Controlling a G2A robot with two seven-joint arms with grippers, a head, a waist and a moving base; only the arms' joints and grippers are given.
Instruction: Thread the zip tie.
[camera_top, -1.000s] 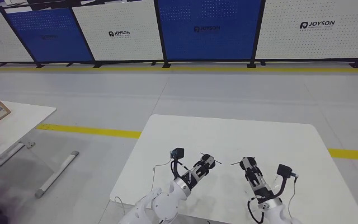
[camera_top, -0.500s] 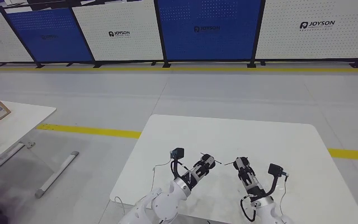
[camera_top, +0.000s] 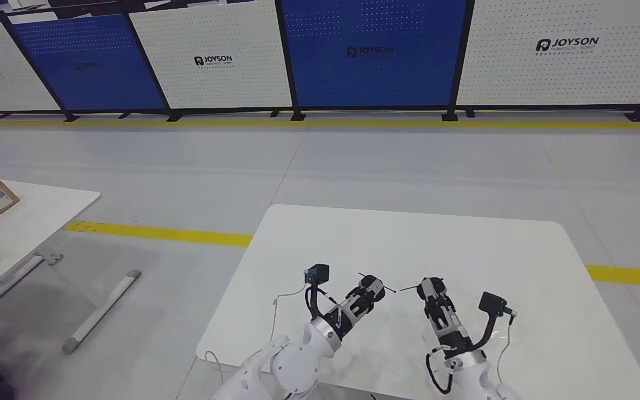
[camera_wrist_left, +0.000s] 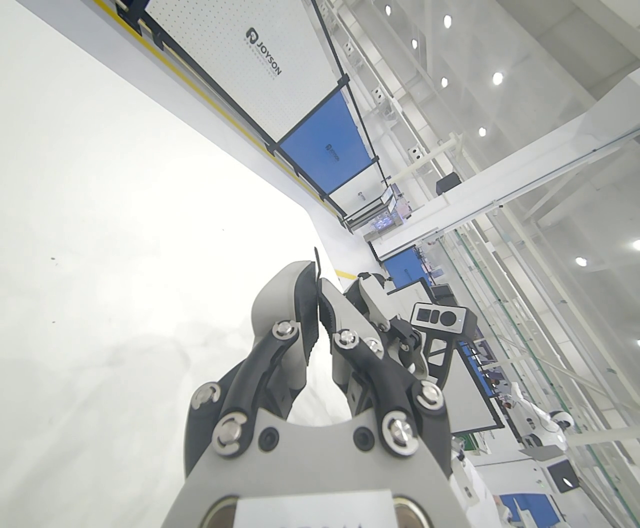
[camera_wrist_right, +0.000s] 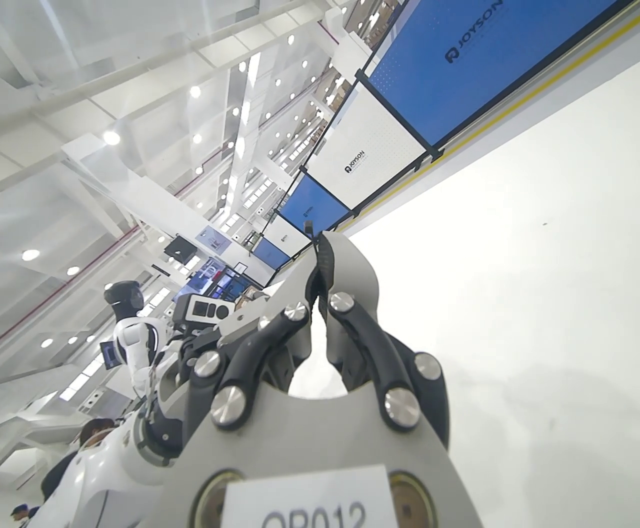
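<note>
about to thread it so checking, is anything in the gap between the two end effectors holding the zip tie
Nothing visible stands in the way. The left end effector and the right end effector each pinch a black piece of the zip tie above the table, and the top view shows nothing between their tips.

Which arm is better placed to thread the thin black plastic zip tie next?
Probably right: the right gripper, shut on the thin black plastic zip tie, is moving its free end toward the left gripper close by.
</note>
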